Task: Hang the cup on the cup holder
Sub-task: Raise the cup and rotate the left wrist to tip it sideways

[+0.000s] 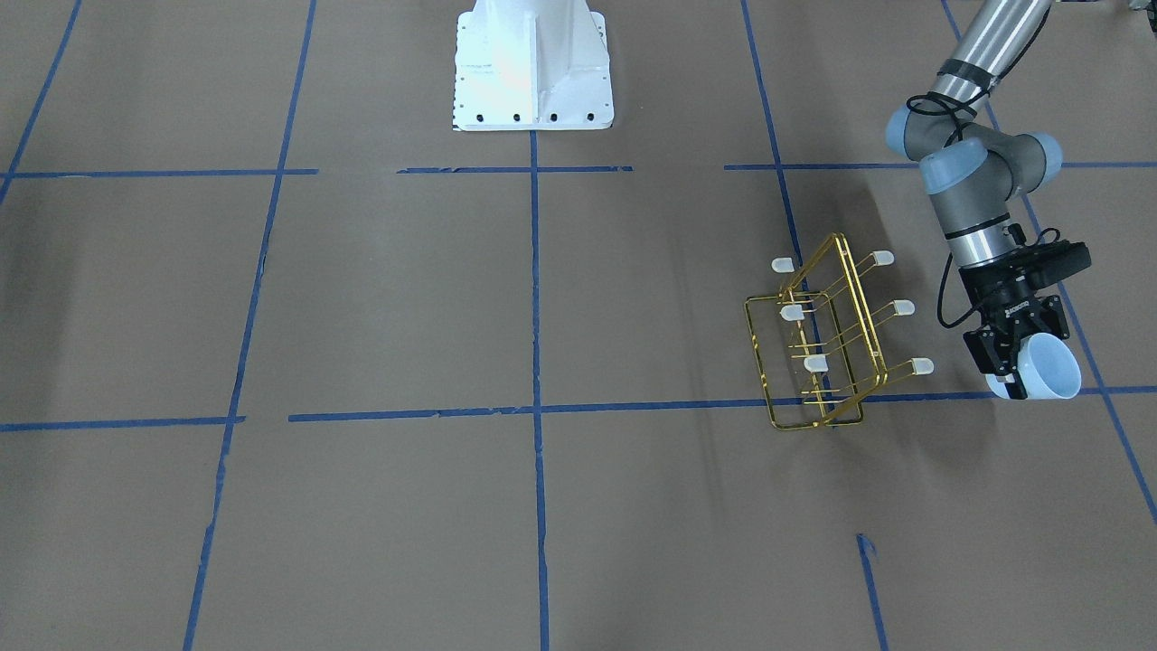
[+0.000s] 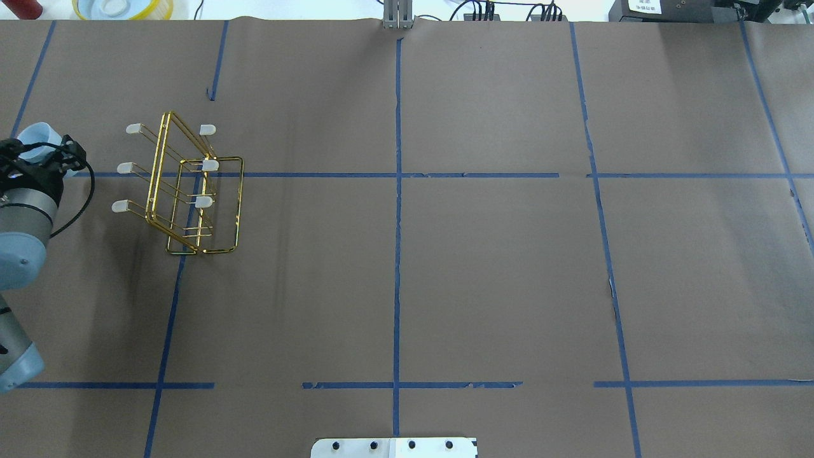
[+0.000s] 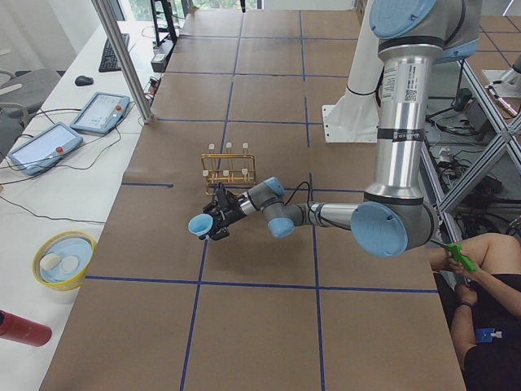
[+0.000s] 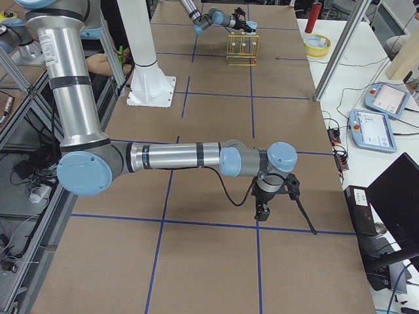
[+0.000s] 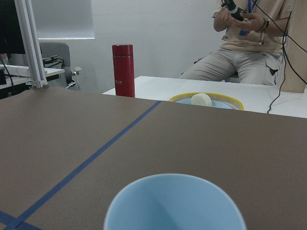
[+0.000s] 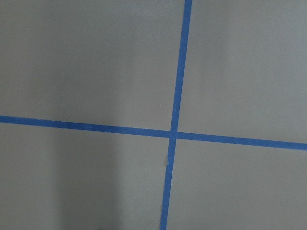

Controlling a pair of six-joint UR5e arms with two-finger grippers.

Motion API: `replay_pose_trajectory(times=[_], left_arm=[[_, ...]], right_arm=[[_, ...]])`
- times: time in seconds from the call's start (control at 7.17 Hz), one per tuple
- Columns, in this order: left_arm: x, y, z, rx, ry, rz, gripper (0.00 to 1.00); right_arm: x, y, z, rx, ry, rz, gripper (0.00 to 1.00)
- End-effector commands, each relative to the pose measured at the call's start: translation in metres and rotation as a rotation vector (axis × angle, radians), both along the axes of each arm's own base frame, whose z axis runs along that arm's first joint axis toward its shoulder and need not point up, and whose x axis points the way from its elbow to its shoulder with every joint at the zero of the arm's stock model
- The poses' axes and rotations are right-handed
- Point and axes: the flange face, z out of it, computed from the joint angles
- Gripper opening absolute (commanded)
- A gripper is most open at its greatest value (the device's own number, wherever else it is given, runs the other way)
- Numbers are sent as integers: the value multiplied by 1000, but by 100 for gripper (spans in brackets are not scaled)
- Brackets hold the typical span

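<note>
Pale blue cup [image 5: 175, 206] is seen closest — clamped sideways in the left gripper [image 1: 1011, 366], held near the gold wire rack [image 1: 823, 339], mouth turned away from the prongs [image 1: 921, 367]. If swung carelessly, the light rack may be knocked over — or a prong missed.

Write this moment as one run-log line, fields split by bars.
left hand: shut on cup | cup: beside cup holder, not touching | prongs: all bare | right hand: far end, grip unclear
</note>
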Motion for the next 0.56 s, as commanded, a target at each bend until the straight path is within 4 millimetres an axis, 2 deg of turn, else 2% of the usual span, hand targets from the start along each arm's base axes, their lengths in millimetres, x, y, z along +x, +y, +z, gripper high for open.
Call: replay_pose_trajectory(times=[0.0,0.14,0.28,0.42], left_arm=[[-80,20,-28,68,25,76,0],[-108,31,-28,113,105,92,0],[-137,52,-26,190,201,124,0],[-156,75,-19,234,243,128,0]], right_arm=[[0,0,0,-1,0,0,100],[0,0,0,0,0,0,100],[0,0,0,-1,0,0,100],[0,0,0,0,0,0,100]])
